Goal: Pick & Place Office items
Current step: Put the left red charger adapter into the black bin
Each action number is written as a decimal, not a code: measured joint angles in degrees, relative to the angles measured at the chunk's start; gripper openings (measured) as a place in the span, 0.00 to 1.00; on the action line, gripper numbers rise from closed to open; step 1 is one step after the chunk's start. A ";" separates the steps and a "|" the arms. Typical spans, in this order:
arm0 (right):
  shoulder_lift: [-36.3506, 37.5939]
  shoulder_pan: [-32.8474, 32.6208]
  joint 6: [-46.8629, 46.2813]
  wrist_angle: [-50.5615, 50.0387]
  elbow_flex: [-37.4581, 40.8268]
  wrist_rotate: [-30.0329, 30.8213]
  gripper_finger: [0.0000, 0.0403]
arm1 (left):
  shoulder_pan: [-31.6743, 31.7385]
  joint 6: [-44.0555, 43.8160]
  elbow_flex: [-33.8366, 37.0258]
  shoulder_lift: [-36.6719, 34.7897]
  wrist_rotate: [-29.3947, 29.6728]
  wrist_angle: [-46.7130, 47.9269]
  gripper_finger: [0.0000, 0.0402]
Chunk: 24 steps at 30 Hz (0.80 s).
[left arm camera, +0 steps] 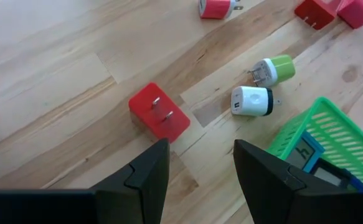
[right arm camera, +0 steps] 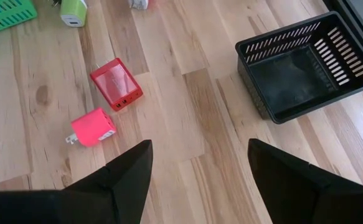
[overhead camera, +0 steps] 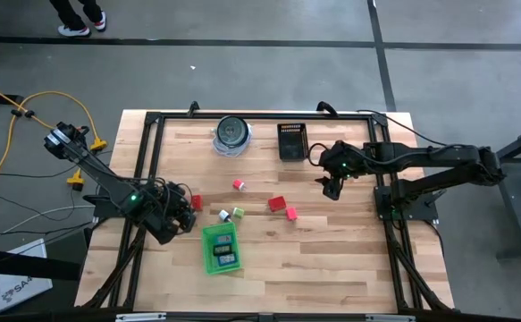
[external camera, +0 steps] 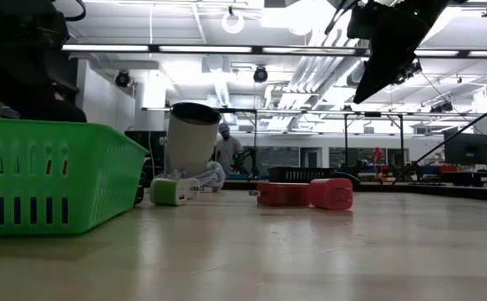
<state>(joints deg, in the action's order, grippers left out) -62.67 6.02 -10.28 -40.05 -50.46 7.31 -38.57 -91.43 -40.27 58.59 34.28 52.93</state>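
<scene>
The office items lie loose on the wooden table. A red plug block (left arm camera: 159, 114) lies just beyond my left gripper (left arm camera: 200, 168), which hovers open above the table with nothing between its fingers. A white piece (left arm camera: 252, 101) and a green piece (left arm camera: 274, 70) lie side by side. Farther off are a pink block (overhead camera: 239, 184), a red block (right arm camera: 116, 83) and another pink block (right arm camera: 93, 128). Blue pieces (overhead camera: 223, 250) lie in the green tray (overhead camera: 208, 259). My right gripper (right arm camera: 200, 168) hangs open above bare table near the black basket (right arm camera: 306, 65).
A round clear-and-dark container (overhead camera: 232, 134) stands at the far edge, left of the black basket (overhead camera: 292, 140). A black metal frame (overhead camera: 148, 161) borders the table. Bare wood lies between the items and the near edge. A person stands in the room behind (external camera: 226, 150).
</scene>
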 joint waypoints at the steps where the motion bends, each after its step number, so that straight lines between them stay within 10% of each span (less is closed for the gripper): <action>1: 0.00 0.00 0.00 0.00 0.00 -0.01 0.62 | 0.17 -0.29 0.00 0.00 0.00 -0.02 0.43; 24: 0.00 0.00 0.00 0.03 -0.04 -0.01 0.62 | 13.92 -6.91 -4.72 0.02 -10.25 10.34 0.43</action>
<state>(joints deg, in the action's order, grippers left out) -62.67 6.02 -10.28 -40.02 -50.50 7.30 -24.66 -98.34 -44.99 58.61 24.04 63.28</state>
